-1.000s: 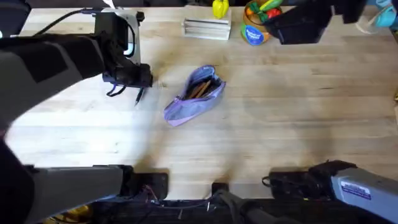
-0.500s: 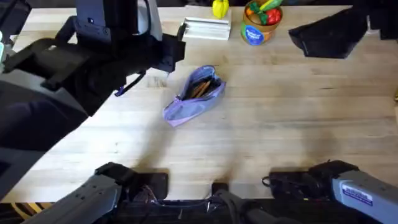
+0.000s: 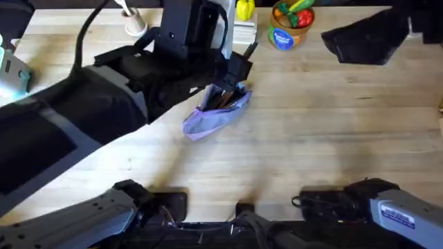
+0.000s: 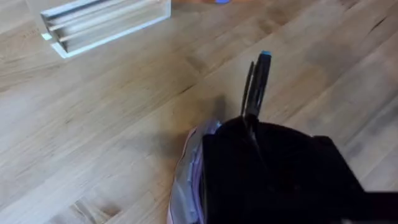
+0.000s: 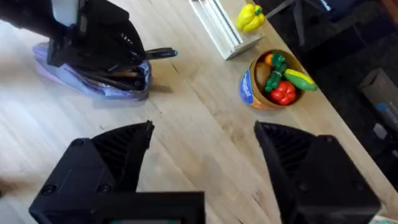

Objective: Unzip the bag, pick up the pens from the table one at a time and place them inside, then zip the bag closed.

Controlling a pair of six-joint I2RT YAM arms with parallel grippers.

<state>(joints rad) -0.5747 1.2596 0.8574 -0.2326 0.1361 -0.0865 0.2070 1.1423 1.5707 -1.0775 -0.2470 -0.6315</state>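
The left gripper (image 3: 232, 69) hangs directly over the open end of the bag (image 3: 216, 114), its fingers clamped on a dark pen (image 4: 256, 84) with a blue tip. In the left wrist view the pen sticks straight out past the gripper's black body; in the right wrist view the same pen (image 5: 155, 53) juts from the gripper (image 5: 127, 46) toward the white slatted rack (image 5: 217, 28), lying roughly level above the table (image 3: 311, 138).

The bag lies near the table's middle, its long axis running diagonally: the open mouth points to the far right, toward the rack, and the closed tail points to the near left. Several pens (image 3: 221, 100) already lie inside along that same axis, their ends showing at the mouth beneath the gripper.

The right gripper (image 5: 202, 140) is raised at the far right of the table, well apart from the bag, its two fingers spread wide and holding nothing. A bowl of toy fruit (image 5: 273, 78) stands beside the rack.
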